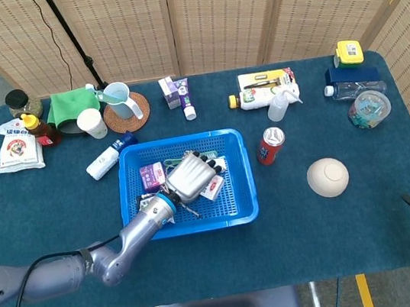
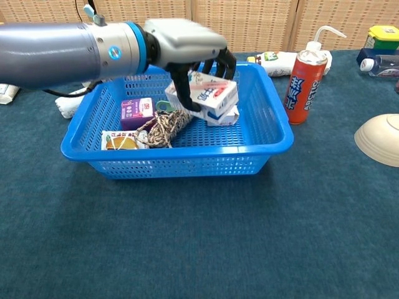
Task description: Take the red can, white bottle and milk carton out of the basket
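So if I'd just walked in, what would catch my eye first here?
Probably the big grey left hand, holding a small white milk carton with red print lifted above the bright blue plastic basket in the middle of the dark blue table. After that, the tall red can standing upright just outside the basket's right side.

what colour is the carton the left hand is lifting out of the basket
The milk carton held by the left hand is white with red and blue print, clearest in the chest view.

Red can (image 2: 303, 79) crowds the basket's (image 2: 274, 140) right rim.
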### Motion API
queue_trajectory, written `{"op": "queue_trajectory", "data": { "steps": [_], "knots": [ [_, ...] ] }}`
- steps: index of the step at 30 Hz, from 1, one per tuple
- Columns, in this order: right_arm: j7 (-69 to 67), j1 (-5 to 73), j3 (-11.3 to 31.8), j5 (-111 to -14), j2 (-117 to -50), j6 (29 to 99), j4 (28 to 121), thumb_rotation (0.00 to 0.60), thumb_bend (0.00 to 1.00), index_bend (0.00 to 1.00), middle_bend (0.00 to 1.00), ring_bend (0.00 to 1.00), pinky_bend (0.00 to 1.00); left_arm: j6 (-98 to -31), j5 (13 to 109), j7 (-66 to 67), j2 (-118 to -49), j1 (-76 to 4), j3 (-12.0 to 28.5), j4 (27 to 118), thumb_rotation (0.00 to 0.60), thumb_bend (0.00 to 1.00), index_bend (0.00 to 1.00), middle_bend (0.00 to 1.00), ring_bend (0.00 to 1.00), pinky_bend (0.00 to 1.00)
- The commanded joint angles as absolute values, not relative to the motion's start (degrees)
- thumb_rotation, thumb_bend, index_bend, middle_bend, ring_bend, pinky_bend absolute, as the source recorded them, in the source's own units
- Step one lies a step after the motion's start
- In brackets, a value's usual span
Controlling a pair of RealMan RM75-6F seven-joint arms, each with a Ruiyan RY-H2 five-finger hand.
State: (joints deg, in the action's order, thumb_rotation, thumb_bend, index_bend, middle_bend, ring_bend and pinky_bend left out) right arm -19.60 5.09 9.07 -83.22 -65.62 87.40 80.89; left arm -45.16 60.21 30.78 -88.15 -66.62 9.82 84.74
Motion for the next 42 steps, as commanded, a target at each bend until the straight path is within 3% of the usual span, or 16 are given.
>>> {"op": "queue_trajectory", "data": {
  "steps": [1, 8, 12, 19, 23, 29, 32, 34, 36, 38, 42],
  "knots": [
    [-19.53, 5.02, 9.0, -83.48, -65.56, 87.65, 81.08, 0.6, 0.0, 0.0, 0.0, 0.0, 0.0, -47.66, 61.23, 28.56, -83.46, -64.88, 11.4, 89.17, 0.6, 0.26, 0.44, 0.43, 0.47, 0.4],
    [-18.95, 4.99, 8.43, -84.84, -65.54, 88.28, 81.74, 0.6, 0.0, 0.0, 0.0, 0.0, 0.0, -52.36, 64.44, 23.35, -73.11, -59.55, 11.83, 96.65, 0.6, 0.26, 0.44, 0.43, 0.47, 0.4],
    [-18.46, 4.94, 7.96, -85.83, -65.57, 88.72, 82.39, 0.6, 0.0, 0.0, 0.0, 0.0, 0.0, -55.67, 67.4, 18.63, -66.41, -53.9, 9.6, 98.76, 0.6, 0.26, 0.44, 0.43, 0.47, 0.4],
    [-17.89, 4.69, 7.56, -86.95, -65.48, 89.77, 83.39, 0.6, 0.0, 0.0, 0.0, 0.0, 0.0, -60.7, 73.52, 10.48, -61.56, -45.07, 4.17, 97.01, 0.6, 0.26, 0.44, 0.42, 0.45, 0.4],
    [-17.24, 4.7, 7.02, -87.81, -65.5, 89.88, 83.98, 0.6, 0.0, 0.0, 0.0, 0.0, 0.0, -63.2, 77.99, 5.53, -63.45, -38.73, -1.5, 91.7, 0.6, 0.26, 0.43, 0.4, 0.41, 0.36],
    [-16.74, 4.74, 6.42, -88.89, -65.56, 90.13, 84.53, 0.6, 0.0, 0.0, 0.0, 0.0, 0.0, -63.72, 78.87, 2.89, -69.73, -35.31, -2.85, 84.19, 0.6, 0.26, 0.43, 0.38, 0.35, 0.25],
    [-16.82, 4.72, 6.39, -88.89, -65.5, 90.2, 84.56, 0.6, 0.0, 0.0, 0.0, 0.0, 0.0, -63.3, 78.74, 3.02, -71.5, -34.6, -2.79, 82.01, 0.6, 0.25, 0.42, 0.3, 0.24, 0.14],
    [-16.89, 4.7, 6.44, -88.75, -65.46, 90.22, 84.51, 0.6, 0.0, 0.0, 0.0, 0.0, 0.0, -61.47, 77.93, 3.43, -71.92, -34.51, -3.04, 81.64, 0.6, 0.25, 0.35, 0.18, 0.12, 0.06],
    [-17.01, 4.71, 6.48, -88.63, -65.43, 90.19, 84.45, 0.6, 0.0, 0.0, 0.0, 0.0, 0.0, -59.9, 76.91, 4.05, -71.93, -34.64, -2.81, 82.04, 0.6, 0.24, 0.15, 0.03, 0.01, 0.0],
    [-17.07, 4.72, 6.49, -88.6, -65.4, 90.19, 84.44, 0.6, 0.0, 0.0, 0.0, 0.0, 0.0, -59.51, 76.52, 3.88, -71.91, -34.57, -2.4, 82.52, 0.6, 0.24, 0.02, 0.0, 0.0, 0.0],
    [-17.36, 4.66, 6.5, -88.73, -65.22, 90.48, 84.57, 0.6, 0.0, 0.0, 0.0, 0.0, 0.0, -64.05, 77.18, 0.74, -69.97, -32.42, -0.47, 85.26, 0.6, 0.23, 0.0, 0.0, 0.0, 0.0]
  ]
}}
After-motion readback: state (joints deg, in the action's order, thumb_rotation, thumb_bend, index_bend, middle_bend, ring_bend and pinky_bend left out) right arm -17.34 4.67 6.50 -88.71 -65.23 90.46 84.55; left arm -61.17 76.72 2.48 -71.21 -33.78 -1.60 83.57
